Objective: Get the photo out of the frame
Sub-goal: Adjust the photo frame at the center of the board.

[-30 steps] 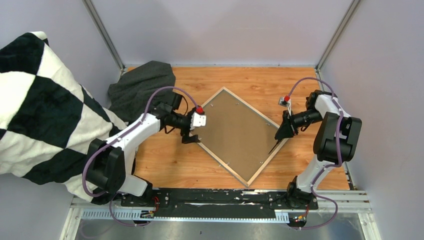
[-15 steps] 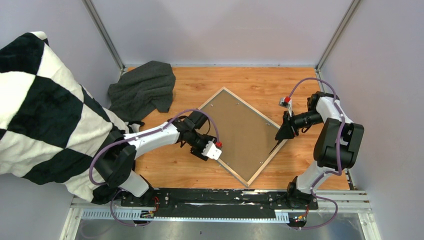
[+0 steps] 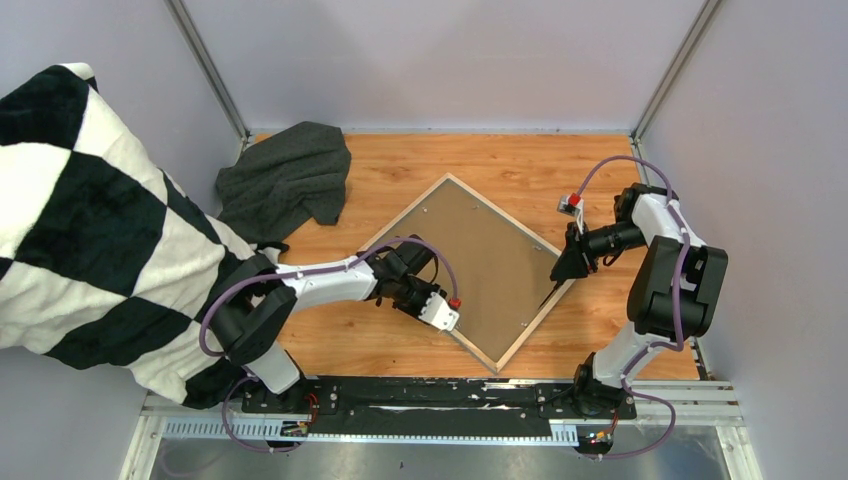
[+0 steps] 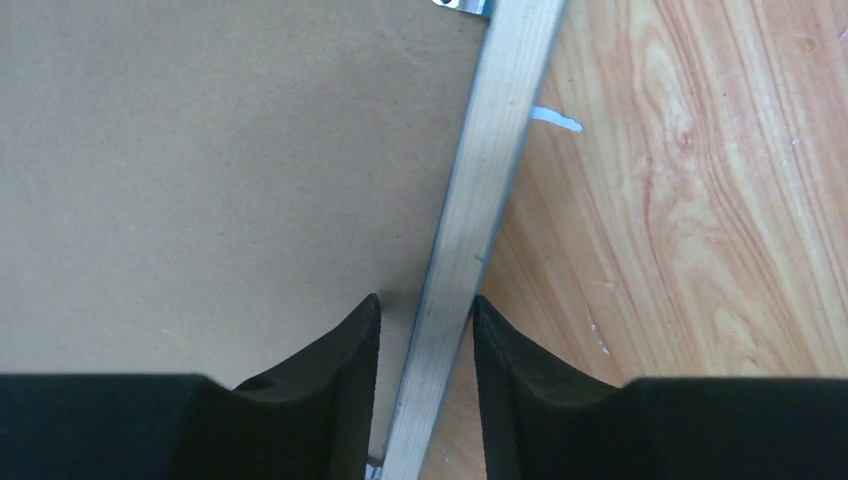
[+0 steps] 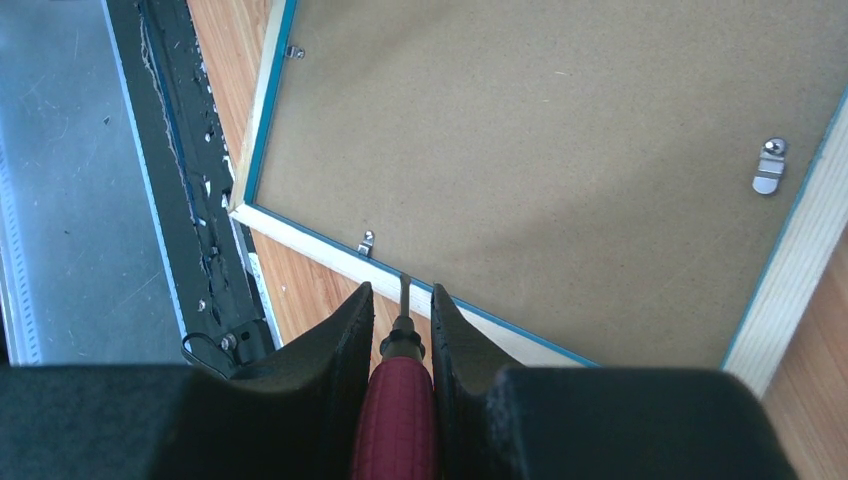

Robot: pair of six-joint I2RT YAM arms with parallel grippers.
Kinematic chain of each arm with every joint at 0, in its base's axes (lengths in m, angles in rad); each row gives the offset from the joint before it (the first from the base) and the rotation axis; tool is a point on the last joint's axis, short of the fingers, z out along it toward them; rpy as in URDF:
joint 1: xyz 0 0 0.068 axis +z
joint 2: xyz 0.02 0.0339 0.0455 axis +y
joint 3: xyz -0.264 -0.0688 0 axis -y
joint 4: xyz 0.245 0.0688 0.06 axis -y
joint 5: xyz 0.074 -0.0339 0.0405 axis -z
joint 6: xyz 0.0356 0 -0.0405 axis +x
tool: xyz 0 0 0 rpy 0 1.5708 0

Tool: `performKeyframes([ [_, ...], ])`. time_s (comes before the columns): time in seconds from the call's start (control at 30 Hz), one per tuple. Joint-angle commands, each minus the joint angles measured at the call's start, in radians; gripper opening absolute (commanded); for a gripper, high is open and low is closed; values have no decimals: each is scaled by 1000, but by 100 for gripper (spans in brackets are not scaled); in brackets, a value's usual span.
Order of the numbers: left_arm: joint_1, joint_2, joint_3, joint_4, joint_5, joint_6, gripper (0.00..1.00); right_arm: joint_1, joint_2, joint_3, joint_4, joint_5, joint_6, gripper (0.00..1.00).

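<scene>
Centrally on the orange wooden table (image 3: 600, 160), a thin rectangular frame (image 3: 505, 222) with a pale wood edge is laid face down as a diamond, its long axis running far-left to near-right. The photo is hidden beneath the plain brown backing board (image 3: 475, 265). The near-left rail is straddled by the left gripper (image 4: 423, 330), whose jaws are part-open and not seen clamped. A red-handled screwdriver (image 5: 395, 400) is gripped by the right gripper (image 5: 400, 291), its tip just beside a small metal clip (image 5: 367, 243). A crumpled grey cloth (image 3: 285, 180) is left well apart.

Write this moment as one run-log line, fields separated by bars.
frame: face down, backing board up | left gripper: open, astride frame edge | right gripper: shut on screwdriver | photo: not visible
</scene>
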Motion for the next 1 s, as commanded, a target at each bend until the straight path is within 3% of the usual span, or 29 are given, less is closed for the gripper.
performKeyframes([
  [0.0, -48, 54, 19, 7, -68, -25, 33, 11, 7, 1, -28, 6, -20, 0],
  [0.4, -129, 148, 91, -21, -115, -213, 0, 12, 112, 138, -103, 27, -43, 0],
  [0.97, -132, 117, 56, 51, -157, -269, 0, 11, 236, 283, -255, 173, -111, 0],
])
